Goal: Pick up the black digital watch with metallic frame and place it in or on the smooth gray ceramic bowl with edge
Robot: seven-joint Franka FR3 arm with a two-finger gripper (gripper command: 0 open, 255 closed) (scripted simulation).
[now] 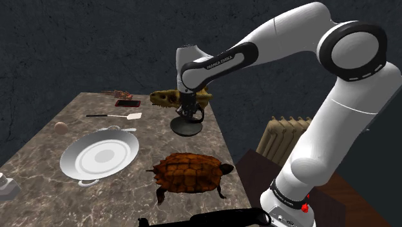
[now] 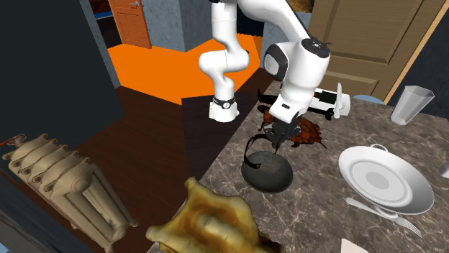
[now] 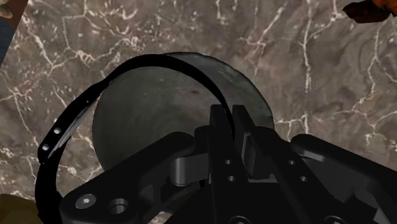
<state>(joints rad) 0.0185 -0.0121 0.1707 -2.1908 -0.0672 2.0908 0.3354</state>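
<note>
item: black digital watch (image 3: 67, 121), strap bowed in a wide loop, its free end with the holes hanging out to one side of the pincer.
location: off the tabletop (image 1: 38, 187), hanging over the dark gray bowl (image 3: 146, 133); in the second exterior view the strap loop sags close to the rim, and i cannot tell whether it touches.
pincer (image 3: 230, 124): pressed together on the watch, the strap running up between the two black fingers.
bowl: near the tabletop's edge on the radiator (image 2: 65, 187) side, nothing lying inside it as far as the wrist view shows.
task, done: the pick looks complete, and the watch is carried to a spot directly above the bowl.
task, left: by my reading, only a short descent and the release.
arm pose: rises from the stand, bends at a high elbow, forearm stretched out over the tabletop, wrist turned down so the pincer points straight at the bowl.
nearby: brown turtle (image 1: 190, 173) and white plate (image 1: 100, 155) toward the stand end, golden skull (image 1: 169, 98) just beyond the bowl.
</note>
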